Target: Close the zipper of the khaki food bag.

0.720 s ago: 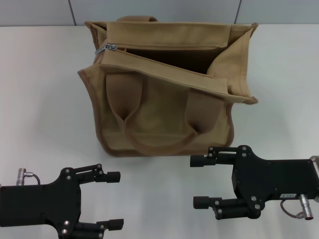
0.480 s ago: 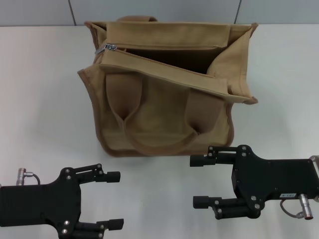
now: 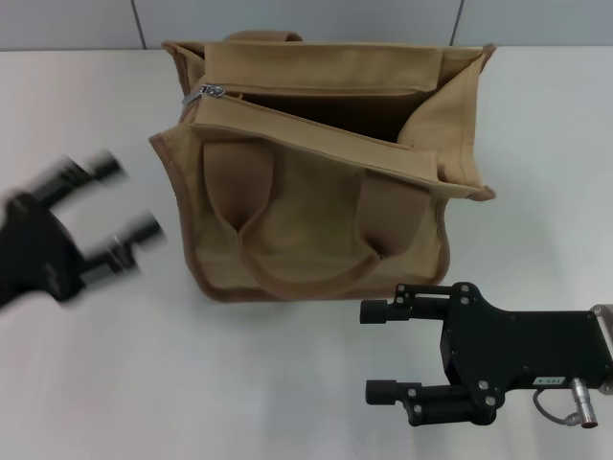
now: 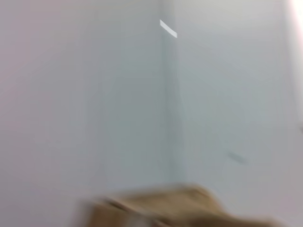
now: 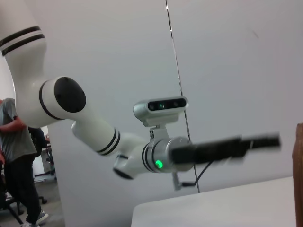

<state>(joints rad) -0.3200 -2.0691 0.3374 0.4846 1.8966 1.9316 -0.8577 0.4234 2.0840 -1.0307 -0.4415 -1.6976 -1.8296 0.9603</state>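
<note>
The khaki food bag (image 3: 316,206) stands upright on the white table, its top gaping open. The zipper (image 3: 316,129) runs along the near top flap, and its silver pull tab (image 3: 211,91) sits at the bag's far left corner. My left gripper (image 3: 127,198) is open and blurred with motion, raised just left of the bag. My right gripper (image 3: 375,351) is open and empty above the table in front of the bag's right corner. The left wrist view shows only a blurred top of the bag (image 4: 161,208). The right wrist view shows my left arm (image 5: 94,127) raised.
The white table (image 3: 536,125) extends around the bag to a grey panelled wall (image 3: 306,19) behind. One of the bag's two brown handles (image 3: 306,268) hangs down its front side. A person (image 5: 14,156) stands off beyond the table in the right wrist view.
My left gripper has swung up and forward from the table's front left to beside the bag's left side. The right gripper has not moved. The bag has not moved.
</note>
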